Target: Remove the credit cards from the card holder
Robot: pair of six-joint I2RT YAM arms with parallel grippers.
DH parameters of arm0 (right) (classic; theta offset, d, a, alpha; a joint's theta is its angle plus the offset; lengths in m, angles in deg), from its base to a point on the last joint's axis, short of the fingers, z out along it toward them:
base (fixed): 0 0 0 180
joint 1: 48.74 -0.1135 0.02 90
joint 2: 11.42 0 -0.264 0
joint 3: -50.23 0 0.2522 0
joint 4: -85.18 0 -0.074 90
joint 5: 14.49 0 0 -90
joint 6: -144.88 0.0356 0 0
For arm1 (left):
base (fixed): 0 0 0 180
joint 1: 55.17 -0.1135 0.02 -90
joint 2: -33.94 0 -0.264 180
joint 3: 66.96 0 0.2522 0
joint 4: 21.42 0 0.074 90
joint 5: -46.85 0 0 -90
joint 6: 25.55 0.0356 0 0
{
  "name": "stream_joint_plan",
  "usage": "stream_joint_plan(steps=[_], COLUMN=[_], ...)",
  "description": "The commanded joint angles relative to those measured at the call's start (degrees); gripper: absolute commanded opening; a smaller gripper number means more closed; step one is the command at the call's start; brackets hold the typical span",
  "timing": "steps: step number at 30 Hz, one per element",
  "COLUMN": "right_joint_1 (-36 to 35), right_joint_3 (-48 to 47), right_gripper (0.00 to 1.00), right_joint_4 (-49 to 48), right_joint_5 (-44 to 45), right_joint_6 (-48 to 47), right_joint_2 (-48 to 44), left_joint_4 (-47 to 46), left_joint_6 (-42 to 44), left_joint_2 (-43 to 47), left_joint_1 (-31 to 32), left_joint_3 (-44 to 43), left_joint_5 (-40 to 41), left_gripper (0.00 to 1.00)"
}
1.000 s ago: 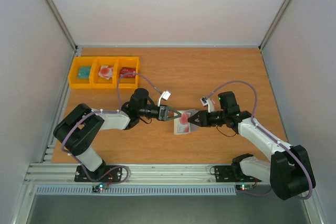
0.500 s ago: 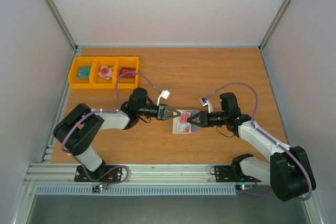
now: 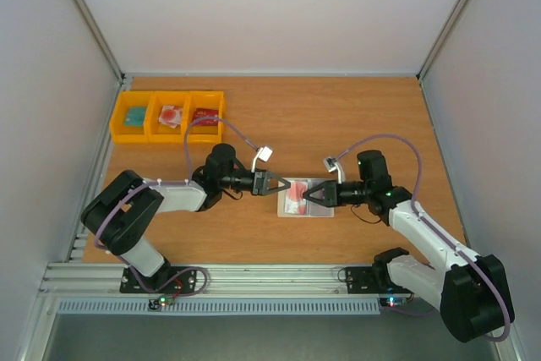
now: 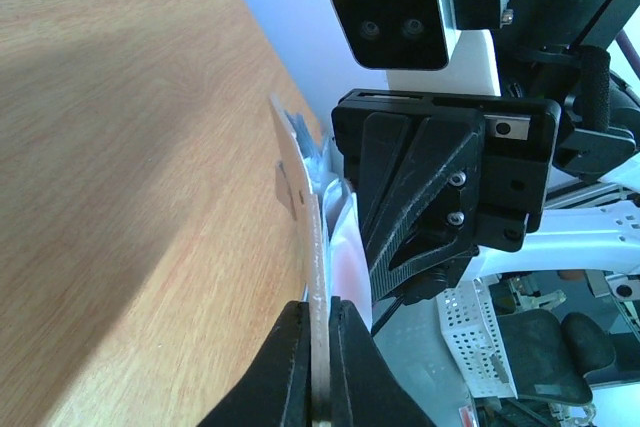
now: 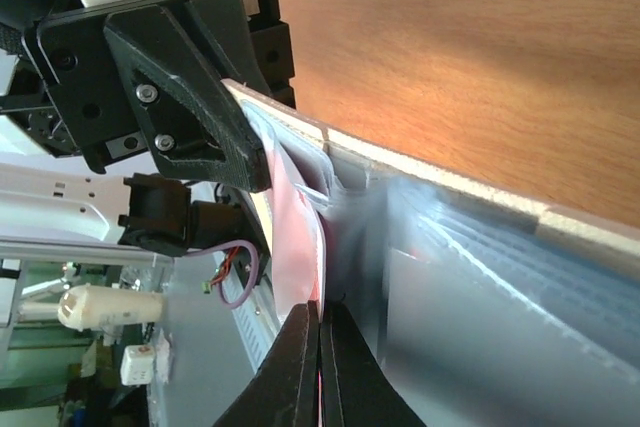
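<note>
The card holder is held open above mid-table, cream outside and pale blue-grey inside. A whitish-pink credit card with red marks sits at its left half. My left gripper is shut on the holder's cream left edge, its own jaws pinching that edge. My right gripper faces it from the right and is shut on the pink card, beside the holder's clear pockets. The card's lower part is hidden in the pocket.
Three yellow bins stand at the back left, holding a teal item and reddish cards. Grey walls close the table on three sides. The arms' bases and a metal rail run along the near edge.
My right arm has drawn back a little to the right, and the holder's right flap has opened out wider above the table. The left arm has hardly moved.
</note>
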Motion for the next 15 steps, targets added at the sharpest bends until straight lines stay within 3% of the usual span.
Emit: stream_joint_plan(steps=[1,5,9,11,15], right_joint_1=[-1.0,-1.4,-3.0,-3.5,-3.9], right_joint_3=[-3.3,-4.1,-4.1,-4.3,-4.8], right_gripper=[0.01,0.14,0.19,0.17,0.01], right_joint_4=[-6.3,-17.2,-18.9,-18.8,-18.4], right_joint_5=[-3.2,-9.5,-9.5,-8.7,-8.3], right_joint_6=[2.5,8.0,8.8,8.9,8.4], right_joint_2=[3.4,6.9,6.3,6.1,4.8], left_joint_4=[-6.2,-6.5,-6.4,-6.3,-6.0], left_joint_6=[3.1,4.0,4.2,4.3,4.5], left_joint_2=[1.9,1.7,1.5,1.7,2.2], left_joint_1=[2.1,2.4,2.4,2.5,2.5], left_joint_3=[0.9,0.6,0.6,0.6,0.9], left_joint_5=[-0.9,-1.4,-1.1,-0.7,-0.3], left_gripper=[0.01,0.00,0.00,0.00,0.00])
